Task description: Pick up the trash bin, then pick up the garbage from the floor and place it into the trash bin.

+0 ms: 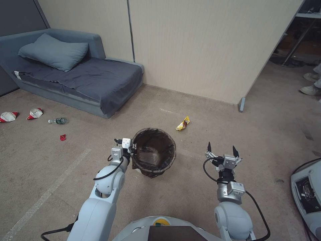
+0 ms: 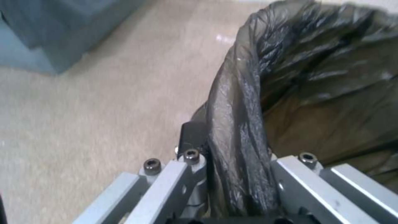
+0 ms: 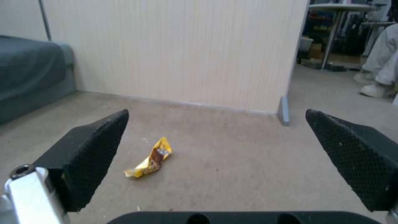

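Observation:
The trash bin (image 1: 153, 152) with its dark bag liner hangs in front of me, held at its left rim by my left gripper (image 1: 133, 147). In the left wrist view the bag-covered rim (image 2: 236, 124) runs between the fingers, which are shut on it. My right gripper (image 1: 221, 149) hovers open to the right of the bin. A yellow snack wrapper (image 1: 183, 124) lies on the floor beyond the bin, and shows between the open right fingers (image 3: 93, 155) as the wrapper (image 3: 151, 159). Far left lie two crushed red-and-white cups (image 1: 34, 113) (image 1: 8, 116), a clear bottle (image 1: 58, 121) and a red scrap (image 1: 63, 137).
A grey sofa bed (image 1: 73, 78) with a pillow (image 1: 53, 52) stands at the back left. A beige partition wall (image 1: 200, 47) closes the back, its end post (image 1: 241, 104) on the right. A person's shoes (image 1: 311, 89) show at the far right. A white device (image 1: 306, 192) sits at the right edge.

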Tool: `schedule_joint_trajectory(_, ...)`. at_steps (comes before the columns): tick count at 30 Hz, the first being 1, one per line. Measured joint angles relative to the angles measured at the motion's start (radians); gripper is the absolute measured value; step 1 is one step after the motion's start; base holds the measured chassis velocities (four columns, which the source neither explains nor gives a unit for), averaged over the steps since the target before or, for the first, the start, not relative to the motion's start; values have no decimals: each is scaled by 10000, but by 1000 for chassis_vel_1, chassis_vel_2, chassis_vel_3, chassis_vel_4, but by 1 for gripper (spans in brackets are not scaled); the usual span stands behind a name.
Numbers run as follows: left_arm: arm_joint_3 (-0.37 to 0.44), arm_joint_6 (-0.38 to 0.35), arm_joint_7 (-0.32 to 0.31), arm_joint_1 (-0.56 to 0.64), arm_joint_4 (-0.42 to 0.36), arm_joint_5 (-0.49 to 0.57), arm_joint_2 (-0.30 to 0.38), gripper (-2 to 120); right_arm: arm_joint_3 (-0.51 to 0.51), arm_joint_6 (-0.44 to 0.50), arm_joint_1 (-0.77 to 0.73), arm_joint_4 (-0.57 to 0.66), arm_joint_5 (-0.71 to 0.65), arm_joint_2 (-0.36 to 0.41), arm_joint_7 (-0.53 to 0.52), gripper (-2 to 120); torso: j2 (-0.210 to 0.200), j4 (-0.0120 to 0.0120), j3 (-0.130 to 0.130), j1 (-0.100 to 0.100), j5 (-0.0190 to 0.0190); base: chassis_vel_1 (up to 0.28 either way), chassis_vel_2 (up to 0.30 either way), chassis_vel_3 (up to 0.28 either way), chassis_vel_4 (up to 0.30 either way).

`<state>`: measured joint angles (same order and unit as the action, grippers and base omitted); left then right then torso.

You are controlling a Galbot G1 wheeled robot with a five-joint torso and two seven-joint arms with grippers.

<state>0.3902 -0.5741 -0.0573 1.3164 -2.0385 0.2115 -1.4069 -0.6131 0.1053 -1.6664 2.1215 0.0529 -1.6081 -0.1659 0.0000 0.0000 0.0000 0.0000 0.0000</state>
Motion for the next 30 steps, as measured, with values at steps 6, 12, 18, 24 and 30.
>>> schedule_joint_trajectory(6,549,64,273,326,-899,342,309,7,-28,-12,-6,92,-28,0,-34,100,0,2,0,0,0,0,0,0,0)
schedule_joint_trajectory(12,947,324,596,656,-1501,605,451,7,-33,-92,-21,236,-87,0,-52,100,0,-1,0,0,-1,0,0,0,0)
schedule_joint_trajectory(18,1329,740,874,1165,-2066,791,488,7,-40,-211,-58,389,-208,0,-84,100,0,0,0,0,-1,0,0,0,0)
schedule_joint_trajectory(24,1553,1120,956,1603,-2351,814,365,7,-81,-223,-112,476,-266,0,-126,100,0,0,0,0,-1,0,0,0,0)
schedule_joint_trajectory(30,1733,1280,958,1773,-2385,754,196,7,-169,-243,-180,574,-271,0,-26,100,0,0,0,0,-1,0,0,0,0)
